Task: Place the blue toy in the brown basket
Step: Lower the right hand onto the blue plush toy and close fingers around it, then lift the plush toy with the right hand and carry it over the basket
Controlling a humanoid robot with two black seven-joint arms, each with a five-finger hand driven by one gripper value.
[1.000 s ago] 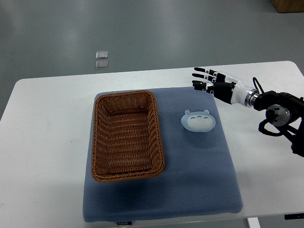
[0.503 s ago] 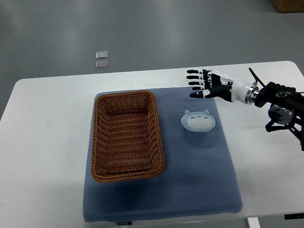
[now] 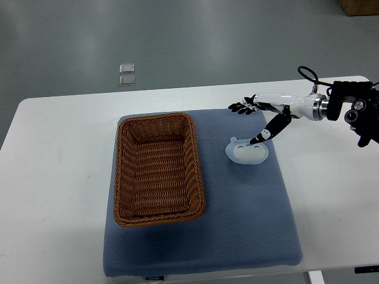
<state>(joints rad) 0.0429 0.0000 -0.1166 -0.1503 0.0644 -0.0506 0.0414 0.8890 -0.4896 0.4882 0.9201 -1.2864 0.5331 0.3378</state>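
Observation:
A pale blue toy (image 3: 247, 151) with a small face lies on the blue-grey mat (image 3: 237, 225), right of the brown wicker basket (image 3: 121, 177). The basket holds nothing. My right hand (image 3: 249, 121) reaches in from the right edge and hovers just above and behind the toy. Its fingers are spread, with the thumb (image 3: 266, 132) pointing down toward the toy's top right edge and the other fingers (image 3: 240, 108) stretched out to the left. I cannot tell whether the thumb touches the toy. The left arm is out of view.
The mat covers the middle of a white table (image 3: 59, 148). Two small clear squares (image 3: 127, 74) lie on the grey floor beyond the table's far edge. A brown box corner (image 3: 361, 6) shows at the top right.
My right hand has moved left and down toward the toy, turning so the thumb now points at it and the fingers spread wider. Toy and basket have not moved.

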